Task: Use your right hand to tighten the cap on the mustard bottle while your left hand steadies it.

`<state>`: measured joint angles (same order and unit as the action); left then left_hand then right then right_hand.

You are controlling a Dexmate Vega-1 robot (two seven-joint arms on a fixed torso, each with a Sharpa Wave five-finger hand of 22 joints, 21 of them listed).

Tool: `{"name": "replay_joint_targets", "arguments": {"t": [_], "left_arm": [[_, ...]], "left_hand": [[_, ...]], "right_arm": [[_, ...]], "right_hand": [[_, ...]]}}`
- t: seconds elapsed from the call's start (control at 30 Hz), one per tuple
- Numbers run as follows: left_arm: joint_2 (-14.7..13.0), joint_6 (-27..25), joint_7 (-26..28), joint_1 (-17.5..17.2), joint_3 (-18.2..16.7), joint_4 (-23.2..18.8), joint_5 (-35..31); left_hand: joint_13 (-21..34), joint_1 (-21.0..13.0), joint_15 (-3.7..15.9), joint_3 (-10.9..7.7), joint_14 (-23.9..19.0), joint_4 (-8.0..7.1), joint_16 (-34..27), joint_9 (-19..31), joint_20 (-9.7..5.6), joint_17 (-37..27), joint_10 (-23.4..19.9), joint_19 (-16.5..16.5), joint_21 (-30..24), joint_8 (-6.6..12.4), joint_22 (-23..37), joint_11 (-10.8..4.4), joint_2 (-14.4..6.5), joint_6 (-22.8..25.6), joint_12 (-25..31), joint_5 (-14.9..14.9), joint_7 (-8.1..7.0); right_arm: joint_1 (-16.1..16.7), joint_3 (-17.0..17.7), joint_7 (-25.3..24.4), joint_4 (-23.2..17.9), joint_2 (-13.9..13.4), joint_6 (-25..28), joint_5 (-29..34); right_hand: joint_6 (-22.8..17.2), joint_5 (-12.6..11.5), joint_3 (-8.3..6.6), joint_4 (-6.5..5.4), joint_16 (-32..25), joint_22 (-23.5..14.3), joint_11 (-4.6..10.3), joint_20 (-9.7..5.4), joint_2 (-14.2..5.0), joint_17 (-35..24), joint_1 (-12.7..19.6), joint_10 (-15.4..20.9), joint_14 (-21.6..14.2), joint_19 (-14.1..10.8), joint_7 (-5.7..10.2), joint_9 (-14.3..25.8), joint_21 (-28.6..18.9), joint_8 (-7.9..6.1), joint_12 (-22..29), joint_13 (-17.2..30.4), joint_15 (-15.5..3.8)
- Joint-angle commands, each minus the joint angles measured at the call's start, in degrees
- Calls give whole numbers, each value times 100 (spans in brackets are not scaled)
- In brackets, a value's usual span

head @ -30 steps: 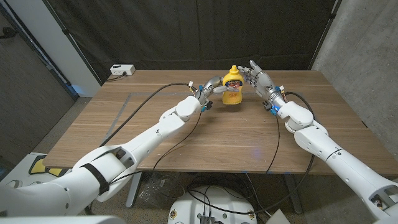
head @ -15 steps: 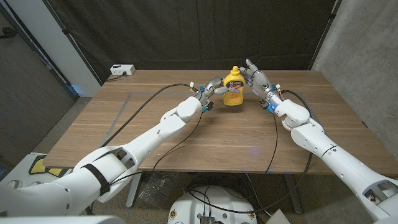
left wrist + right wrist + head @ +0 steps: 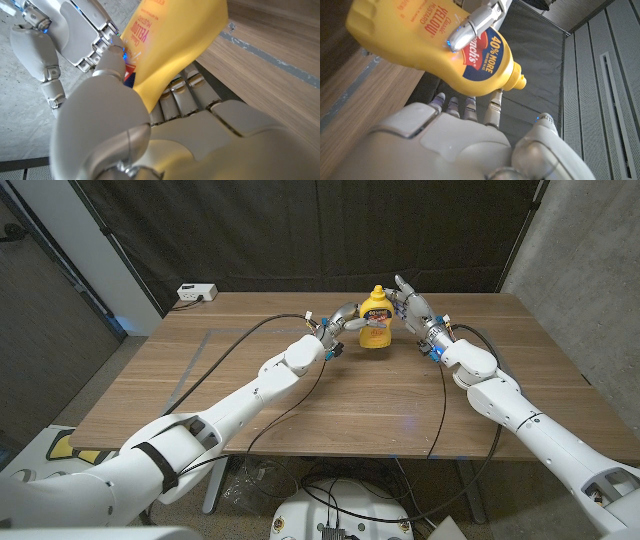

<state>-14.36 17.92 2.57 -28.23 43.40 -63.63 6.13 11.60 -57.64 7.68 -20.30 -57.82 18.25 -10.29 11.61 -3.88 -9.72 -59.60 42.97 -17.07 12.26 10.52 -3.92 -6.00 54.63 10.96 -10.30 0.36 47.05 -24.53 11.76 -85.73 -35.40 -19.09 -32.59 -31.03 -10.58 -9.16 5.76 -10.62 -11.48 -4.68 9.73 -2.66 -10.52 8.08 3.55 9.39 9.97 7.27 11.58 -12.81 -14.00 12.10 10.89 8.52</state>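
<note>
The yellow mustard bottle (image 3: 375, 325) is held upright above the far middle of the wooden table (image 3: 330, 395), its pointed cap (image 3: 376, 290) on top. My left hand (image 3: 342, 321) grips the bottle's body from its left side; in the left wrist view its fingers (image 3: 180, 95) wrap the yellow bottle (image 3: 175, 45). My right hand (image 3: 410, 306) is held up close beside the cap on the bottle's right, fingers spread and holding nothing. In the right wrist view the bottle (image 3: 435, 40) and its cap (image 3: 516, 81) lie just past my right hand (image 3: 460, 145); I cannot tell whether they touch.
A small white box (image 3: 197, 292) sits at the table's back left corner. Black cables (image 3: 250, 330) trail over the table along both arms. A dark curtain hangs behind the table. In the left wrist view, my right hand (image 3: 65, 30) shows beyond the bottle.
My right hand moved slightly left, closer to the bottle's cap, during the first half second and has held still since. The left hand and bottle have not moved.
</note>
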Motion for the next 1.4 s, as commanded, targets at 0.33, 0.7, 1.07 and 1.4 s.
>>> {"name": "replay_joint_targets", "arguments": {"t": [0.33,0.7,1.07,1.4], "left_arm": [[60,12,-121,-19,-227,136,441],[-4,-38,-258,29,-209,101,476],[-115,-112,-340,-18,-200,-42,480],[-397,-444,-65,-268,-262,-654,333]], "left_hand": [[14,205,-5,-1332,-88,-1258,-41,30,16,-13,-93,34,3,32,14,-32,-193,350,37,3,304],[14,214,-4,-1354,-100,-1251,-40,32,12,-12,-104,42,5,32,14,-33,-186,351,38,2,323],[15,233,-6,-1371,-86,-1253,-33,33,17,-13,-111,41,11,29,15,-40,-181,343,39,2,312],[15,250,-9,-1389,-103,-1252,-38,34,22,-13,-77,37,17,33,16,-29,-177,356,23,1,305]], "right_arm": [[159,84,-159,-161,-123,63,27],[239,106,-242,-274,-186,77,84],[662,335,-721,-581,-255,112,19],[860,450,-1040,-710,-305,85,161]], "right_hand": [[-305,-23,23,-14,-44,-7,-12,0,-31,-22,-47,127,-82,993,65,62,-10,-120,96,17,-2],[-731,-29,5,-5,-98,-6,139,-4,-69,-16,-22,433,-313,936,152,50,-36,-239,208,14,8],[-161,-20,-49,39,-105,-3,74,23,-121,-9,77,560,-539,755,-127,56,-100,33,230,11,23],[367,-3,-92,75,-58,1,8,33,-148,-10,156,424,-531,705,-185,62,-108,240,159,12,26]]}}
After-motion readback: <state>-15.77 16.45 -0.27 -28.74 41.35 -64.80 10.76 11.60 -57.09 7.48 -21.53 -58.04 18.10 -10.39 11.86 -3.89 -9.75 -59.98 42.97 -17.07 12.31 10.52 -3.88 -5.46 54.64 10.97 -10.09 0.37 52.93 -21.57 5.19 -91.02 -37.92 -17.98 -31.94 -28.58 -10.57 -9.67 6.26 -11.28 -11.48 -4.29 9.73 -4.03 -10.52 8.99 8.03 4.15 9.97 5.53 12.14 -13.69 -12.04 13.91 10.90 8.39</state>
